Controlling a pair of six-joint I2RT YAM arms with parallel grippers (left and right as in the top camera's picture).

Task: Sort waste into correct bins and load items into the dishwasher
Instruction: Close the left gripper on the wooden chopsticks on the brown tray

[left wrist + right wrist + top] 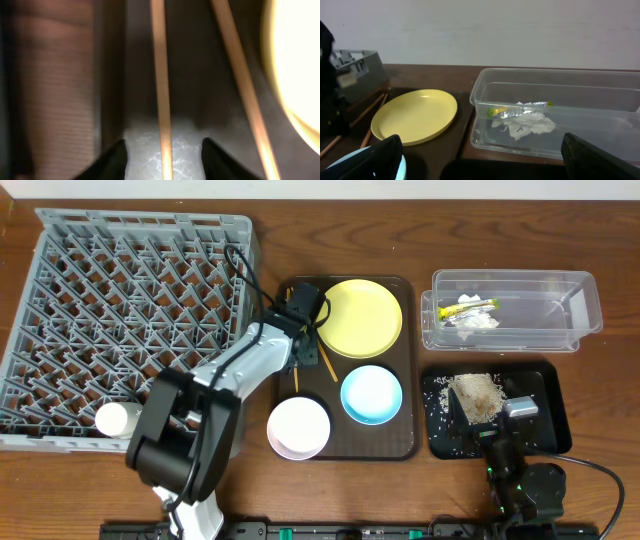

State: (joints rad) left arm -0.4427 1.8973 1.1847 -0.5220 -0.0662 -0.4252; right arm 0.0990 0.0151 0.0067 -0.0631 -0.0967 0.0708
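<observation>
A wooden surface is backed by a white wall; one chopstick is straddled by the open left pincer.

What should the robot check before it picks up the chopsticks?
1. Left end effector lined up: ok, one chopstick runs between its fingers.
2. Both sticks caught: not ok, the other chopstick lies outside, nearer the yellow plate.
3. Grip closed: not ok, gaps show on either side of the stick.
4. Dish rack has room: ok, most pegs are bare.
5. Right end effector out of the way: ok, open, over the black tray.
6. Waste sorted: ok, wrapper and tissue in the clear tub, scraps in the black tray.
</observation>
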